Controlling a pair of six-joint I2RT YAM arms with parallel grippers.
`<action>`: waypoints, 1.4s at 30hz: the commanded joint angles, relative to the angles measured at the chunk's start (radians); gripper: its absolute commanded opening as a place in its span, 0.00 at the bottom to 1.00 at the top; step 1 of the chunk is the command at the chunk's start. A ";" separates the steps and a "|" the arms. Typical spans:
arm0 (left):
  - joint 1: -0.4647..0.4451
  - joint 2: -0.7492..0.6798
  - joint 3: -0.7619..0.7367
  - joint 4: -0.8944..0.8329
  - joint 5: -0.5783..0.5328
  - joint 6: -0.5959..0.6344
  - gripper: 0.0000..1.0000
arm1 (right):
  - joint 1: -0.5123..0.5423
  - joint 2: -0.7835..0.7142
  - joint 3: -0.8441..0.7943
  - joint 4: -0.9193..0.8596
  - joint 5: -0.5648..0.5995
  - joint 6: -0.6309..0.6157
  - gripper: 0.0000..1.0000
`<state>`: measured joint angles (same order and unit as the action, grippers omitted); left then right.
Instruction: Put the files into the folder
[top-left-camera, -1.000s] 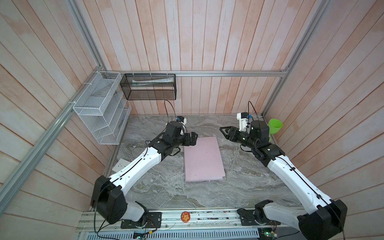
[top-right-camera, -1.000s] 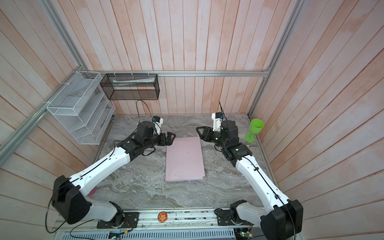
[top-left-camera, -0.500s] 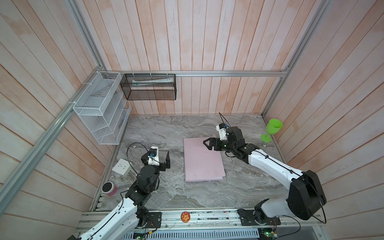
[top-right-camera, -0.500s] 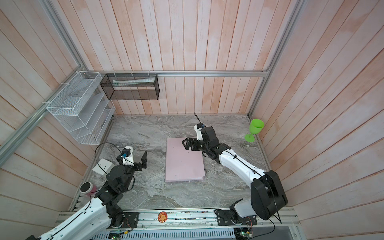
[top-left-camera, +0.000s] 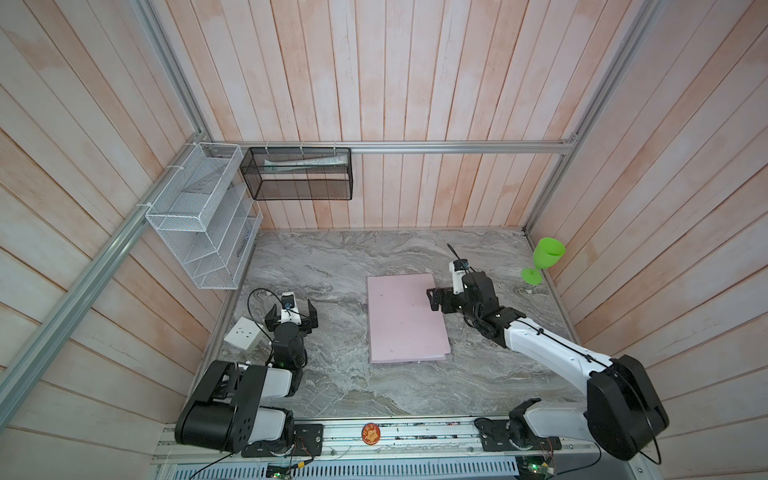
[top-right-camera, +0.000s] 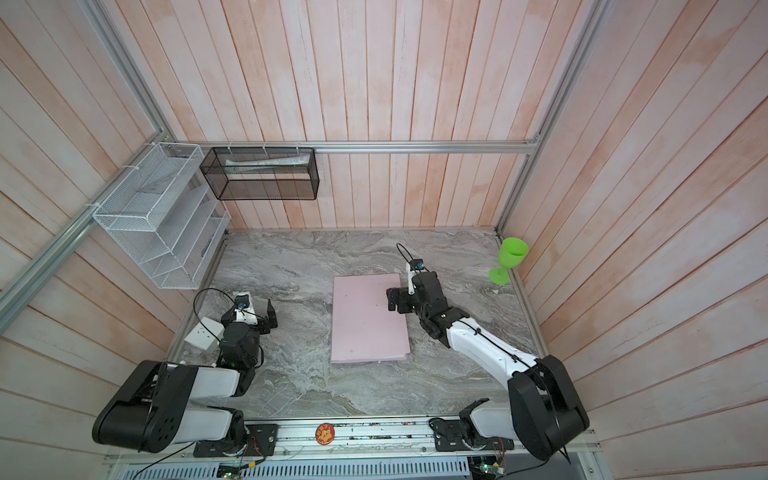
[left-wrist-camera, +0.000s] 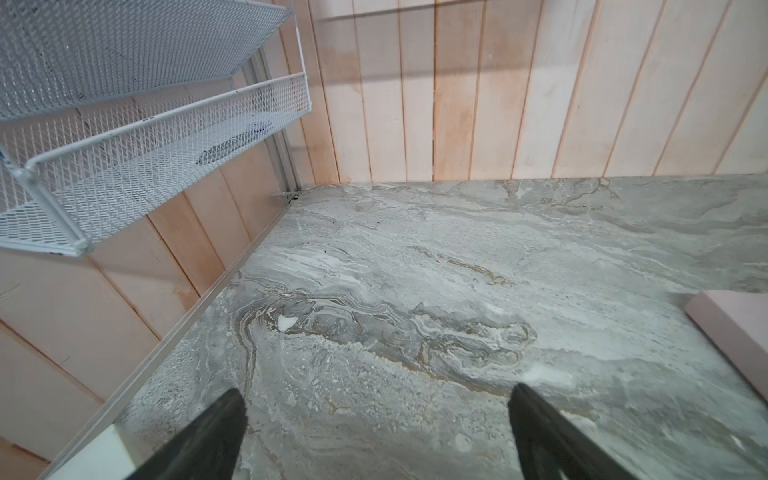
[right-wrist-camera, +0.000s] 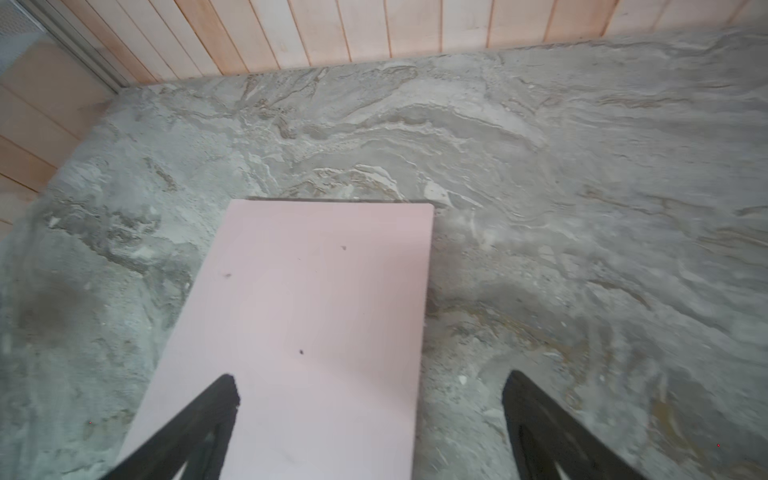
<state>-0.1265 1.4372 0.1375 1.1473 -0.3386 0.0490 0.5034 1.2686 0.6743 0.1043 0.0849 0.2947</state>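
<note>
Grey marbled table (top-left-camera: 332, 257), pale wood-plank walls (top-left-camera: 415, 83) on three sides. Pink folder (top-left-camera: 405, 318) lies shut and flat mid-table. Right gripper (top-left-camera: 432, 300) spread wide over the folder's right edge, holding nothing. Left gripper (top-left-camera: 291, 316) spread, empty, near the table's left edge by a white socket box (top-left-camera: 245, 332). White wire rack (top-left-camera: 199, 224) and black mesh basket (top-left-camera: 297, 178) hang on the walls. Green goblet (top-left-camera: 544, 259) stands at the right wall.

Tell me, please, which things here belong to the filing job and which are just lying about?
Job: pink folder, closed; right gripper, open over its edge; left gripper, open; files: none clearly visible.
Lying about: green goblet; white socket block; white wire rack; black mesh basket.
</note>
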 joint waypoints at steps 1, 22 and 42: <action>0.027 0.099 0.015 0.223 0.068 -0.028 1.00 | -0.034 -0.099 -0.103 0.187 0.200 -0.120 0.98; 0.090 0.097 0.142 -0.030 0.125 -0.086 1.00 | -0.560 0.167 -0.381 0.937 0.051 -0.201 0.98; 0.093 0.097 0.147 -0.039 0.133 -0.089 1.00 | -0.541 0.252 -0.434 1.106 -0.014 -0.258 0.98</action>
<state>-0.0391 1.5410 0.2768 1.1202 -0.2165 -0.0307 -0.0433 1.5295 0.2371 1.1831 0.0799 0.0502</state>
